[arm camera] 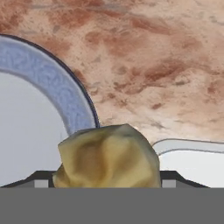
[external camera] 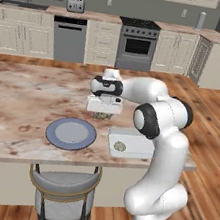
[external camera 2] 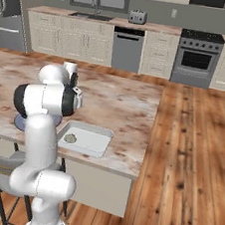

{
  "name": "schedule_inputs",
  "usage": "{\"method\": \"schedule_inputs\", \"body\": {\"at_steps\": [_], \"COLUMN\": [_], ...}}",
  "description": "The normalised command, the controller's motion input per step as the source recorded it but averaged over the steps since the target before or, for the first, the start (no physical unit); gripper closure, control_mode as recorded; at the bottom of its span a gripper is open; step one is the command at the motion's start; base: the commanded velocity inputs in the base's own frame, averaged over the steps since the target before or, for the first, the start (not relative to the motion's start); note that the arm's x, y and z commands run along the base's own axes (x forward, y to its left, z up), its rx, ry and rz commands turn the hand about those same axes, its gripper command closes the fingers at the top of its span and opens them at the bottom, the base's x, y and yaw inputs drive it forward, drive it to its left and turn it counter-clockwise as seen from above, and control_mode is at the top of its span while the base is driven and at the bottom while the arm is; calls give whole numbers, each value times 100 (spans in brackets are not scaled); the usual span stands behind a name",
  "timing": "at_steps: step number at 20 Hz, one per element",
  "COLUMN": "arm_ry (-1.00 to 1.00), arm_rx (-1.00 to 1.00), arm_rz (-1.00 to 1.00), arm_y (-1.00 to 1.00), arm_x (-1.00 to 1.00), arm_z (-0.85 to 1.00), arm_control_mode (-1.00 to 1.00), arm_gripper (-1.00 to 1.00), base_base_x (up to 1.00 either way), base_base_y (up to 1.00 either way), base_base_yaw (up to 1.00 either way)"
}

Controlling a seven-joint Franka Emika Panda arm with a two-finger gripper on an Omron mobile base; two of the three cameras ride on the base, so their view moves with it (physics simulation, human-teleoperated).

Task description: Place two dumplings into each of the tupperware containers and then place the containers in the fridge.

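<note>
The gripper (external camera: 102, 112) hangs above the surface (external camera: 18, 91) with a dumpling (arm camera: 107, 156) between its jaws, apparently clamped on it for carrying, the blue plate (arm camera: 52, 85) to one side and the tupperware container (arm camera: 192, 157), already holding another dumpling (external camera: 120, 146), to the other.

Dumpling (arm camera: 107, 157) between plate rim (arm camera: 65, 94) and container corner (arm camera: 192, 153), over marbled counter (arm camera: 166, 57).

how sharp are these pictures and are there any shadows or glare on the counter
Left base view: soft and low-res, even flat light, no glare on the counter. Right base view: same softness, faint shading inside the container. Hand view: the dumpling looms large, textures smeared.
</note>
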Motion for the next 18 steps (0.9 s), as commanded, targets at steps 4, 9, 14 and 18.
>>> {"method": "schedule_inputs", "body": {"at_steps": [4, 9, 14, 18], "arm_ry": [2, 5, 11, 3], "arm_rx": [5, 0, 0, 0], "arm_rz": [-3, 0, 2, 0], "arm_y": [-100, -99, -28, -9], "arm_x": [-92, -60, 8, 22], "arm_z": [10, -1, -18, -39], "arm_control_mode": [-100, -100, -100, -100], "arm_gripper": [100, 100, 100, 100], "base_base_x": [0, 0, 0, 0], "base_base_y": [0, 0, 0, 0], "base_base_yaw": [0, 0, 0, 0]}}
